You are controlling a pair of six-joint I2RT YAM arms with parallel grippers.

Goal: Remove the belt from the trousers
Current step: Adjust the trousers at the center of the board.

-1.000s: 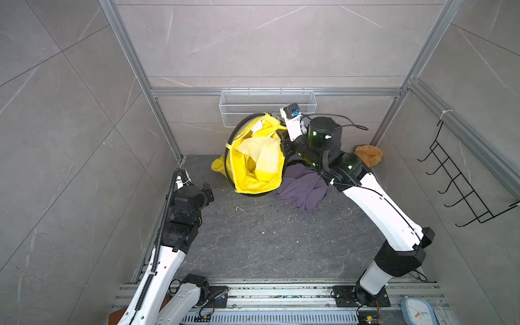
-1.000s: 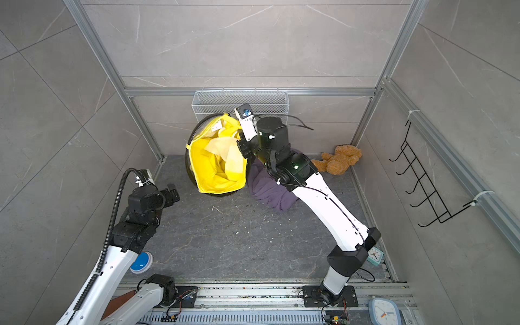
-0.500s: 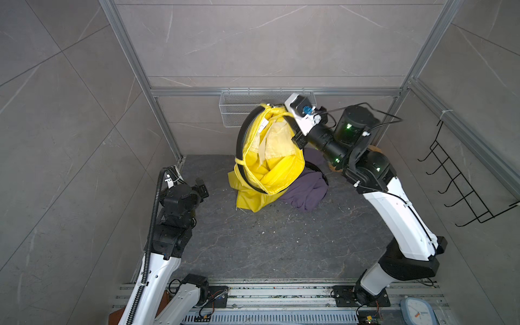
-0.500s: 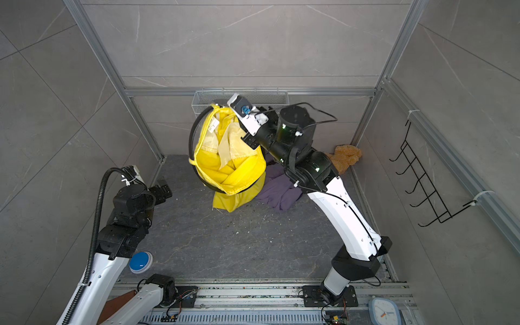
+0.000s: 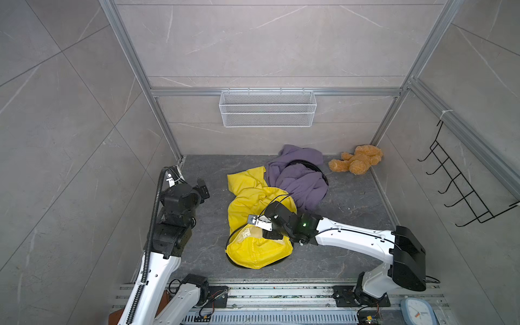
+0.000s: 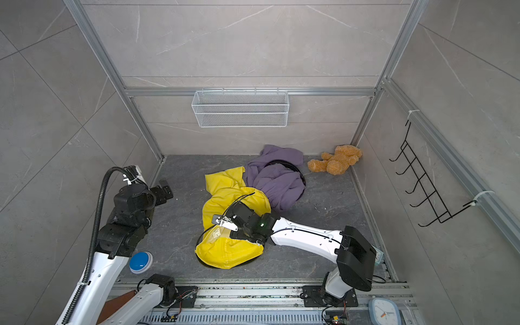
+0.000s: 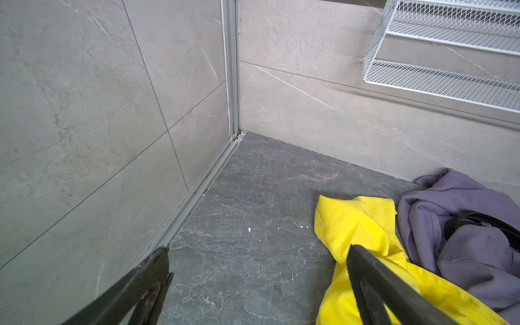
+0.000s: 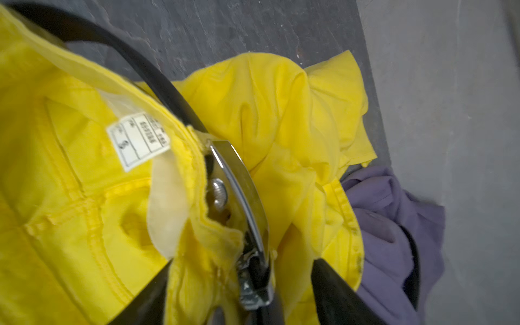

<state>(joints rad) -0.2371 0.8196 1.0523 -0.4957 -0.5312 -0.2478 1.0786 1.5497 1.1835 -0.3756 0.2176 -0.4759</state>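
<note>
The yellow trousers [image 5: 250, 185] lie crumpled mid-floor in both top views, waistband toward the front. A black belt [image 8: 135, 56] runs round the waistband and loops out beside it [image 5: 229, 239]. Its silver buckle [image 8: 239, 180] stands on edge at the fly. My right gripper [image 8: 243, 267] hangs low over the waistband [image 5: 266, 230]. Its jaws are open, with the buckle end and a fold of yellow cloth between the fingers, not pinched. My left gripper [image 7: 257, 250] is open and empty, raised at the left [image 5: 201, 190], facing the back left corner.
A purple garment [image 5: 298, 180] with another black belt [image 5: 309, 166] lies behind the trousers, touching them. A teddy bear [image 5: 357, 163] sits in the back right corner. A wire basket [image 5: 267, 112] hangs on the back wall, black hooks [image 5: 461, 185] on the right wall. A blue button [image 6: 140, 261] lies front left.
My right arm lifted the yellow trousers from the back, swung them forward and down onto the mid-floor, and its jaws have opened. The left arm shifted slightly.
</note>
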